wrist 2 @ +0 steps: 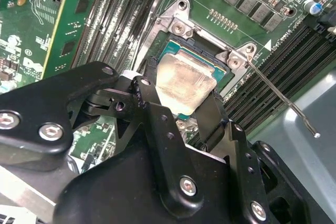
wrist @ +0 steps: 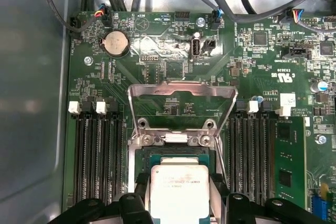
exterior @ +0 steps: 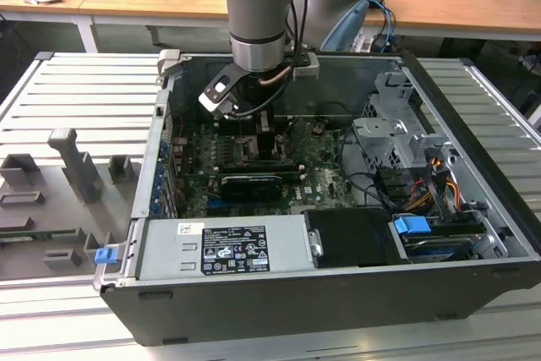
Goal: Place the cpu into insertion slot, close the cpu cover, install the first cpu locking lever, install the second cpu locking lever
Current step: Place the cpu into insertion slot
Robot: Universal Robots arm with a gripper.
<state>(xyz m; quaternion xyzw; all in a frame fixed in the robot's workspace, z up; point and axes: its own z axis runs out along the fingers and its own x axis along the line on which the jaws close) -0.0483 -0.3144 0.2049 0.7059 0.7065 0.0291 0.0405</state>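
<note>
item: pale silvery-grey thin square cpu [wrist 2: 184, 85], clamped edgewise by the black end effector [wrist 2: 181, 100], directly over square black insertion slot [wrist: 138, 160]; seating unclear. thin metal-frame cpu cover [wrist: 181, 88] hinged up, likely to admit it.

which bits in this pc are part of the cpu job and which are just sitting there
Job: cpu, held in the jaws; socket under it; cover, flipped up; locking lever, unlatched.
Lying about: memory slots; coin battery; black card; power supply; grey moulded tray outside the case.
</note>
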